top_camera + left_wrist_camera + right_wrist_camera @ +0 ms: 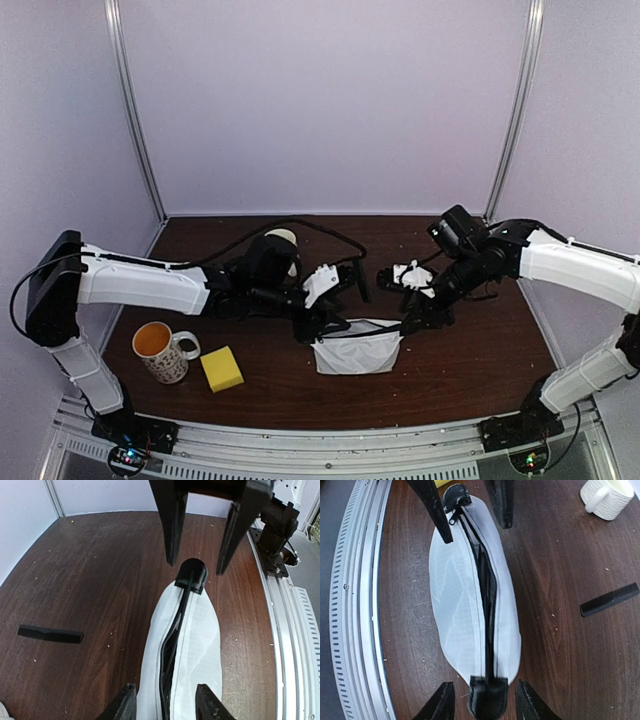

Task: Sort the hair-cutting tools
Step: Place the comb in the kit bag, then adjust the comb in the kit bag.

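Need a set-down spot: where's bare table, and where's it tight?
Bare: front-right table, between the white pouch and the table's right edge; also the gap between the yellow sponge and the pouch. Crowded: centre, with the left gripper and right gripper straddling the pouch ends; the mug fills front-left.

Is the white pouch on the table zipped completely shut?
No: in the right wrist view the zipper of the white pouch gapes along its middle, showing a dark slit.
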`<state>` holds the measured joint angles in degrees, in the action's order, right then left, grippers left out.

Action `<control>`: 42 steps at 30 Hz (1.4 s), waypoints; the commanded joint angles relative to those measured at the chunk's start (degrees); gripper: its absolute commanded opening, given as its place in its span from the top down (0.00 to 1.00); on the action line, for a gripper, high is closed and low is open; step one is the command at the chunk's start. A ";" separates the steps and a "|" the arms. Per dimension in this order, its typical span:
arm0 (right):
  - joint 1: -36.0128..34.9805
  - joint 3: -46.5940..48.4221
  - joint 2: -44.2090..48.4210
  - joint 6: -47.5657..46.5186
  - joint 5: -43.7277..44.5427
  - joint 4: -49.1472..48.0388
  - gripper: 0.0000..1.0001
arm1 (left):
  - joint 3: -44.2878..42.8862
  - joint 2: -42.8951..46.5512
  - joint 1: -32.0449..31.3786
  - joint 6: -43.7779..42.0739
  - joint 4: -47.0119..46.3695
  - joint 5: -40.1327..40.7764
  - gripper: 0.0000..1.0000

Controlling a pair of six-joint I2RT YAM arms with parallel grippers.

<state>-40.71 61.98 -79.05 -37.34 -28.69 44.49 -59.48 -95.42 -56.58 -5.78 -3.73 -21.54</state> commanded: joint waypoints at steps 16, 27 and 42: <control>18.28 1.00 -5.92 7.99 -22.82 17.58 0.57 | -23.67 -16.30 -7.42 -13.72 9.65 3.52 0.58; 19.57 2.14 -11.70 8.48 -28.06 17.00 0.59 | -26.14 -19.79 -7.67 -12.76 10.21 6.29 0.67; 20.14 5.18 -17.50 6.17 -31.88 19.87 0.93 | -29.61 -21.88 -7.58 -10.30 13.83 6.10 0.93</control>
<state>-21.08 65.58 -96.36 -30.09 -58.54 62.67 -87.11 -116.36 -64.45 -16.93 9.19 -15.64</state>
